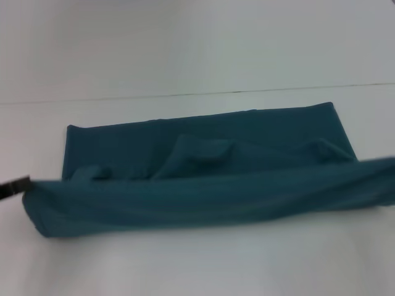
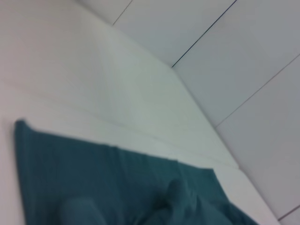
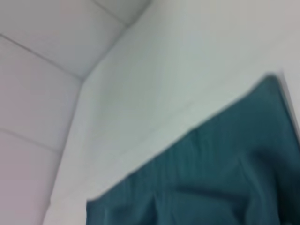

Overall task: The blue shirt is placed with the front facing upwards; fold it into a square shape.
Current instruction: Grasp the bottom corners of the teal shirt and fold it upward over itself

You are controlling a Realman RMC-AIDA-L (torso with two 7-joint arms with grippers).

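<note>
The blue shirt (image 1: pixel 203 166) lies across the white table as a long teal band, with rumpled folds along its middle. Its near edge is raised and stretched from side to side as a taut fold (image 1: pixel 210 197). At the left end of that fold a dark piece of my left gripper (image 1: pixel 15 187) shows, shut on the shirt's corner. The fold's right end runs out of the head view, and my right gripper is out of view. The left wrist view shows the shirt (image 2: pixel 93 183) from above, and the right wrist view shows the shirt (image 3: pixel 220 164); neither shows fingers.
The white table (image 1: pixel 197 265) spreads bare in front of the shirt and behind it, up to a thin dark seam (image 1: pixel 197 94). White wall panels (image 2: pixel 243 56) rise beyond the table.
</note>
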